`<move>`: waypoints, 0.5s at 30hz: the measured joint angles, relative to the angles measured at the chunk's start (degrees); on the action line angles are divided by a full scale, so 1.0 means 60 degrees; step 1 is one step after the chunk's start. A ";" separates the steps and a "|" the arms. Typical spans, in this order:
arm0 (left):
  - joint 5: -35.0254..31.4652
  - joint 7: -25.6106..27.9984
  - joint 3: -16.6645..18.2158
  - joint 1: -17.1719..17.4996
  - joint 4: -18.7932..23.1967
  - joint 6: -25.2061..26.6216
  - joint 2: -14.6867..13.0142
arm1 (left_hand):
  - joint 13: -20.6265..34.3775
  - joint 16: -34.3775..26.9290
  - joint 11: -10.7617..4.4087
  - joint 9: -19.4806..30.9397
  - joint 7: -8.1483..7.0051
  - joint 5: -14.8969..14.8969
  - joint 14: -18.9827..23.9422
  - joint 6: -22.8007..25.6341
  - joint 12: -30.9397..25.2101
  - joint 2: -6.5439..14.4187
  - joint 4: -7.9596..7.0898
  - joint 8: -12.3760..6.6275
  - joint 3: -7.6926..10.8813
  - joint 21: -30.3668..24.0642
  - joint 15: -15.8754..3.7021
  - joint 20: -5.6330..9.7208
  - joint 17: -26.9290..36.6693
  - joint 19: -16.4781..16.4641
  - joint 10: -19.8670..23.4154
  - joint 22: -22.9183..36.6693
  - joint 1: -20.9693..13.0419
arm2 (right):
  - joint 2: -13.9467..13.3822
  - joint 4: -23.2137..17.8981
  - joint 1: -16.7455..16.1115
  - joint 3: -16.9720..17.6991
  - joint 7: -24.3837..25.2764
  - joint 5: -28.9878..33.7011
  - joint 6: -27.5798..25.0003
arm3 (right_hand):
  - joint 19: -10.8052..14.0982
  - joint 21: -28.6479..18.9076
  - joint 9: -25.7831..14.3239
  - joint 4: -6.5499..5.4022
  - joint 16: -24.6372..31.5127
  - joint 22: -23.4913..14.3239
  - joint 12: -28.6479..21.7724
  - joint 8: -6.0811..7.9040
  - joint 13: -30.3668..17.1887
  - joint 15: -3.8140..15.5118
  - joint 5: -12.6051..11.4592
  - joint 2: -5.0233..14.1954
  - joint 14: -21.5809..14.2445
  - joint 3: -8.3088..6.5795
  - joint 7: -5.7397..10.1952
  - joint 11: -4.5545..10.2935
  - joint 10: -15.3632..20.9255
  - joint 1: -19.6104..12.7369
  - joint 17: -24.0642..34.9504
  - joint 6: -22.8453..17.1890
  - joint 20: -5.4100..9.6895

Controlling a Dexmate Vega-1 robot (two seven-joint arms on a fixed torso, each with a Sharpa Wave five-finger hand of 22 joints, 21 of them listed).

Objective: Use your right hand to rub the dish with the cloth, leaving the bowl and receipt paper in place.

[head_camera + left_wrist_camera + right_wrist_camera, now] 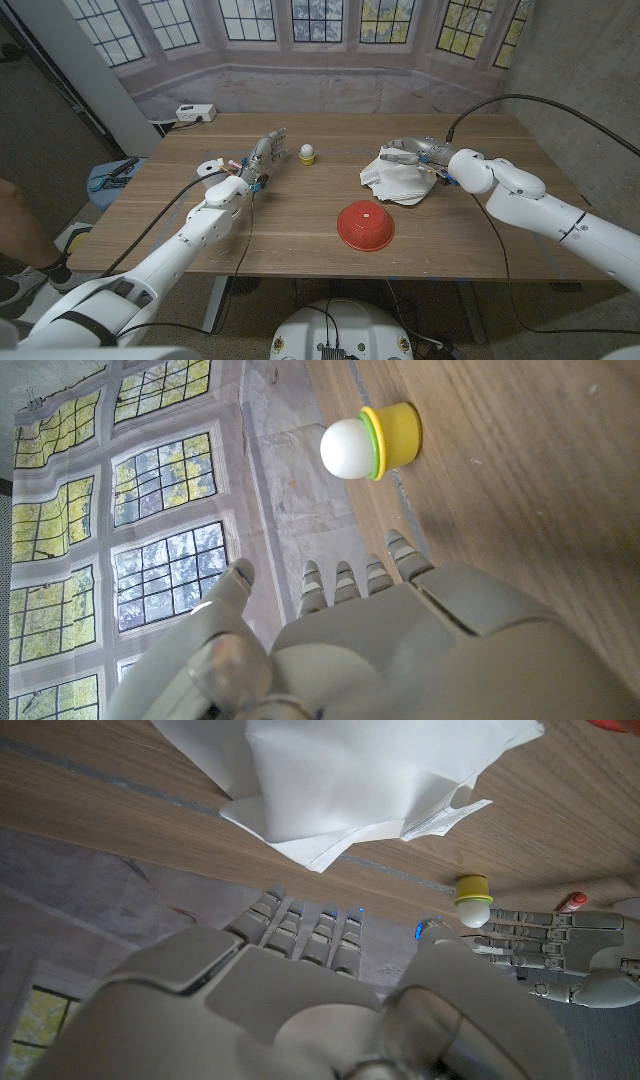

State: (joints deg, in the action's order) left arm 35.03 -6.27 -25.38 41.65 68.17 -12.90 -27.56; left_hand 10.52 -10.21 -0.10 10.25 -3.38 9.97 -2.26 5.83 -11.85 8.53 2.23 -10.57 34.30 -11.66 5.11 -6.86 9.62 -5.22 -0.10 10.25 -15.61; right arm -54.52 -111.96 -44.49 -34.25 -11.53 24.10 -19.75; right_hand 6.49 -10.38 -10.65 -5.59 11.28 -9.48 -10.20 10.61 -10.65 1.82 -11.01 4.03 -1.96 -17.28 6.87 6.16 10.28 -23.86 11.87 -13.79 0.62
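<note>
The right hand (405, 152) hovered at the far edge of the white cloth (395, 178), which lay crumpled on the wooden table (300, 235) on the robot's right side. Its fingers (300, 925) were stretched out and apart in the right wrist view, with nothing between them, so the hand was open and the cloth not yet gripped. The red bowl (365, 224) sat upside down nearer the robot, just beside the cloth but apart from it. Whether a dish lay beneath the cloth could not be told, and no receipt paper could be made out for certain. The left hand (262, 155) waited well apart on the other side, fingers straight and holding nothing, near a small yellow-and-white object (308, 153) and a white roll (209, 168). The step in hand looked like the reach for the cloth. The next move would likely call for lowering the fingers onto the cloth and gathering it without dragging it into the bowl.
</note>
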 measured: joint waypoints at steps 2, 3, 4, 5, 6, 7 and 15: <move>-0.0004 0.0001 0.0000 -0.0008 0.0000 0.0000 -0.0001 | 0.0000 0.0000 0.0000 0.0000 0.0000 0.0000 0.0000 0.0000 0.0000 0.0000 0.0000 0.0000 0.0000 0.0000 0.0000 0.0000 0.0000 0.0000 0.0000 0.0000 0.0000 | 0.0033 -0.0002 -0.0025 -0.0004 0.0089 -0.0048 -0.0036 | 0.0000 0.0000 0.0000 -0.0078 0.0000 0.0000 0.0000 0.0000 0.0000 -0.0040 0.0036 0.0002 0.0050 0.0078 0.0000 0.0027 -0.0031 0.0200 0.0000 0.0000 0.0000; -0.0005 0.0000 0.0001 -0.0014 0.0000 0.0000 0.0000 | 0.0000 0.0000 0.0000 0.0000 0.0000 0.0000 0.0000 0.0000 0.0000 0.0000 0.0000 0.0000 0.0000 0.0000 0.0000 0.0000 0.0000 0.0000 0.0000 0.0000 0.0000 | 0.0050 -0.0002 -0.0036 -0.0009 0.0127 -0.0064 -0.0048 | 0.0000 0.0000 0.0000 -0.0131 0.0000 0.0000 0.0000 0.0000 0.0028 -0.0017 0.0036 0.0011 0.0087 0.0132 0.0000 0.0000 -0.0067 0.0336 0.0000 0.0000 0.0000; -0.0005 0.0001 0.0000 -0.0017 -0.0001 0.0000 0.0000 | 0.0000 0.0000 0.0000 0.0000 0.0000 0.0000 0.0000 0.0000 0.0000 0.0000 0.0000 0.0000 0.0000 0.0000 0.0000 0.0000 0.0000 0.0000 0.0000 0.0000 0.0000 | 0.0067 -0.0002 -0.0047 -0.0017 0.0159 -0.0076 -0.0059 | 0.0000 0.0000 0.0000 -0.0194 0.0000 0.0000 0.0000 0.0000 0.0041 0.0002 0.0036 0.0028 0.0106 0.0195 -0.0014 -0.0002 -0.0068 0.0483 0.0000 0.0013 0.0000; -0.0006 0.0001 0.0002 -0.0023 -0.0003 0.0000 -0.0001 | 0.0000 0.0000 0.0000 0.0000 0.0000 0.0000 0.0000 0.0000 0.0000 0.0000 0.0000 0.0000 0.0000 0.0000 0.0000 0.0000 0.0000 0.0000 0.0000 0.0000 0.0000 | 0.0085 -0.0002 -0.0057 -0.0024 0.0215 -0.0091 -0.0079 | 0.0001 0.0000 0.0000 -0.0248 0.0000 0.0000 0.0000 0.0000 0.0044 0.0017 0.0035 0.0039 0.0120 0.0248 -0.0046 -0.0002 -0.0068 0.0621 0.0000 0.0046 0.0000; -0.0007 0.0001 0.0002 -0.0025 -0.0006 0.0000 0.0000 | 0.0000 0.0000 0.0000 0.0000 0.0000 0.0000 0.0000 0.0000 0.0000 0.0000 0.0000 0.0000 0.0000 0.0000 0.0000 0.0000 0.0000 0.0000 0.0000 0.0000 0.0000 | 0.0110 -0.0002 -0.0072 -0.0031 0.0269 -0.0106 -0.0101 | -0.0027 0.0001 0.0000 -0.0301 0.0000 0.0000 0.0000 0.0000 0.0044 0.0016 0.0035 0.0046 0.0120 0.0301 -0.0056 -0.0002 -0.0068 0.0746 -0.0001 0.0122 -0.0027; -0.0008 0.0001 0.0003 -0.0025 -0.0007 0.0000 0.0000 | 0.0000 0.0000 0.0000 0.0000 0.0000 0.0000 0.0000 0.0000 0.0000 0.0000 0.0000 0.0000 0.0000 0.0000 0.0000 0.0000 0.0000 0.0000 0.0000 0.0000 0.0000 | 0.0119 -0.0002 -0.0079 -0.0035 0.0280 -0.0108 -0.0104 | -0.0034 0.0000 -0.0001 -0.0353 0.0000 0.0000 0.0000 -0.0020 0.0044 0.0016 0.0036 0.0049 0.0120 0.0354 -0.0083 0.0002 -0.0071 0.0885 -0.0001 0.0197 -0.0034; -0.0010 0.0001 0.0017 -0.0028 -0.0033 -0.0021 -0.0004 | 0.0000 0.0000 0.0000 0.0000 0.0000 0.0000 -0.0035 0.0000 0.0000 0.0043 0.0029 0.0000 0.0029 0.0000 0.0035 0.0000 0.0000 0.0000 0.0000 -0.0022 -0.0043 | 0.0317 0.0054 -0.0158 -0.0185 0.0680 -0.0118 -0.0237 | -0.0336 0.0001 0.0044 -0.0773 -0.0047 0.0001 0.0046 -0.0048 0.0044 -0.0064 -0.0076 0.0249 0.0757 0.0774 -0.0172 0.0059 -0.0712 0.2302 -0.0026 0.0792 0.0072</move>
State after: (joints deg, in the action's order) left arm 34.97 -6.27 -25.27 41.49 67.97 -13.02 -27.59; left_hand 10.52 -10.21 -0.10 10.25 -3.39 9.97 -2.47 5.83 -11.86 8.79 2.40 -10.57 34.48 -11.66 5.32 -6.86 9.62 -5.22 -0.10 10.12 -15.86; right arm -52.62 -111.64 -45.44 -35.36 -7.45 23.39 -21.17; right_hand 4.47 -10.37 -10.38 -10.23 10.99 -9.47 -9.92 10.32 -10.38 1.44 -11.47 5.53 2.58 -12.64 5.84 6.52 6.01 -10.04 11.71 -9.04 1.05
